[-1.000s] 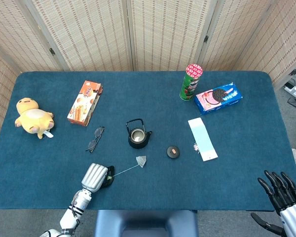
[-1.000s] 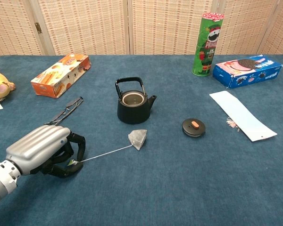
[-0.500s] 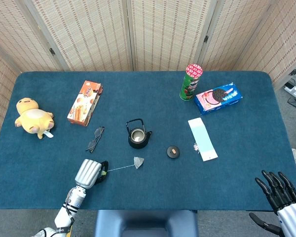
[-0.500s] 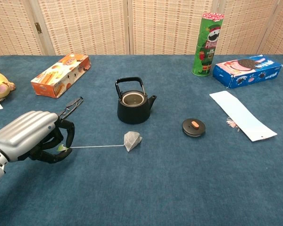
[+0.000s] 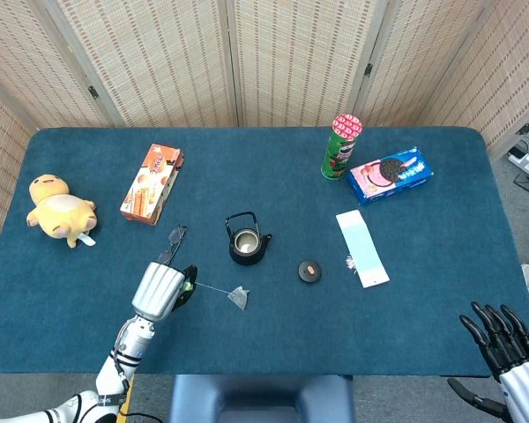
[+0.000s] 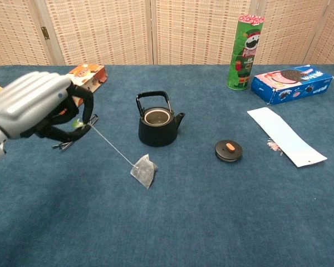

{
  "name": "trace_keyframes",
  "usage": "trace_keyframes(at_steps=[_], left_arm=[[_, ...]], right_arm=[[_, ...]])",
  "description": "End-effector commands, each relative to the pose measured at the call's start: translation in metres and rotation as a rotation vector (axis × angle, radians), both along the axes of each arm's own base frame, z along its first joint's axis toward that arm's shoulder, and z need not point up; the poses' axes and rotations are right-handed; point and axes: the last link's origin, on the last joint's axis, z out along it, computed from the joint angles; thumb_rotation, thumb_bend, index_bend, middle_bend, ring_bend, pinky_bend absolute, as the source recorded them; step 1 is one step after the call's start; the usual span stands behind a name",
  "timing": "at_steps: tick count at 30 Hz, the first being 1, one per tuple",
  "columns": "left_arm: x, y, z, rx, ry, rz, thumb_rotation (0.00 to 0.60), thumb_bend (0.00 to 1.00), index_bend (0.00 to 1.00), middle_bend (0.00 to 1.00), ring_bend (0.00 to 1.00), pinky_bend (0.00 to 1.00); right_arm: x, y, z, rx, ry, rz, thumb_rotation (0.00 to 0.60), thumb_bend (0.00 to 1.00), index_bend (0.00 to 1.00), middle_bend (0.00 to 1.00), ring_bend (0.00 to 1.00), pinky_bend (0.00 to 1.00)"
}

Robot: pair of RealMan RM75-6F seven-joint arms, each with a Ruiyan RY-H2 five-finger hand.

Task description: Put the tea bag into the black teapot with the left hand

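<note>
At the far left of the table a yellow plush lies on its side, and a snack box lies flat further in. Below the box, the left hand is raised over the cloth with its fingers curled in, pinching the green tag of the tea bag; a taut string runs down and right from the fingers to the bag. The bag hangs low, in front of and slightly left of the teapot; whether it touches the cloth I cannot tell. A pair of glasses lies partly hidden behind the hand. The teapot stands upright, open at the top, handle up and spout to the right. Its lid lies on the cloth to the right, well apart from it. Further right lies a white packet, with a green can standing behind it and a blue cookie pack just beside the can. At the lower right corner the right hand is off the table edge, fingers apart and holding nothing.
</note>
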Motion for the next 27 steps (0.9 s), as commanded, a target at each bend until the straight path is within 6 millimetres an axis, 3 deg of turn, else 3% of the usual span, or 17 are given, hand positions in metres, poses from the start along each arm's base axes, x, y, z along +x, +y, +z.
trace_keyframes(at_steps=[1, 18, 27], left_arm=[[0.022, 0.015, 0.014, 0.043, 0.007, -0.052, 0.6, 0.47, 0.64, 1.0, 1.0, 1.0], [0.063, 0.075, 0.044, 0.09, 0.002, -0.062, 0.6, 0.47, 0.63, 1.0, 1.0, 1.0], [0.087, 0.1, 0.037, 0.073, 0.012, -0.077, 0.6, 0.47, 0.63, 1.0, 1.0, 1.0]], right_arm=[[-0.001, -0.003, -0.002, 0.018, 0.003, -0.006, 0.489, 0.21, 0.0, 0.0, 0.0, 0.0], [-0.01, -0.03, -0.006, 0.057, -0.002, -0.102, 0.49, 0.21, 0.0, 0.0, 0.0, 0.0], [-0.014, -0.038, -0.002, 0.058, -0.009, -0.144, 0.49, 0.21, 0.0, 0.0, 0.0, 0.0]])
